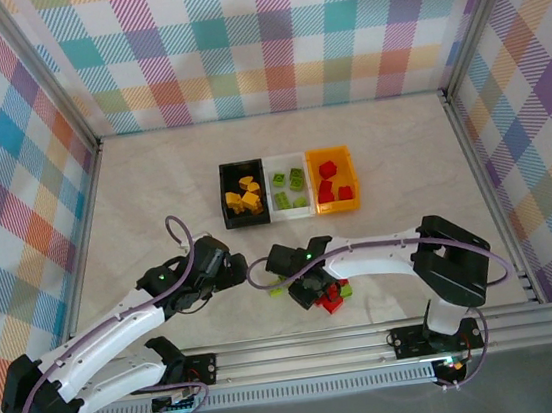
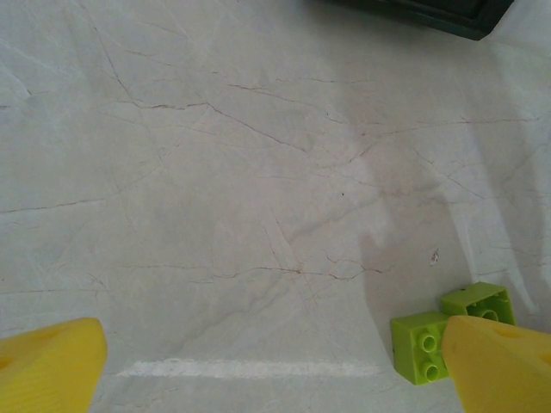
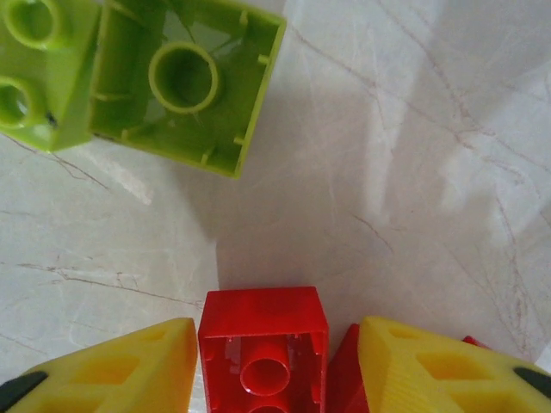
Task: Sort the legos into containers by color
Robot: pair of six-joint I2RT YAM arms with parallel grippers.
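Observation:
In the right wrist view a red lego [image 3: 263, 314] lies hollow side up between my right gripper's [image 3: 277, 348] yellow fingers. The left finger is against it. On the other side a sliver of a second red lego [image 3: 343, 372] sits in the gap, so the jaws are still apart. Two lime green legos [image 3: 185, 82] lie just beyond. From above, the right gripper [image 1: 311, 288] is down on a small red and green pile [image 1: 333, 296]. My left gripper [image 1: 232, 270] hovers wide open over bare table, with two green legos [image 2: 422, 344] by its right finger [image 2: 504, 361].
The containers stand in a row at the middle of the table: a black bin [image 1: 224, 195] with yellow legos, a white bin [image 1: 285, 157] with green ones, an orange bin [image 1: 353, 179] with red ones. Checked walls close off the far edge and both sides.

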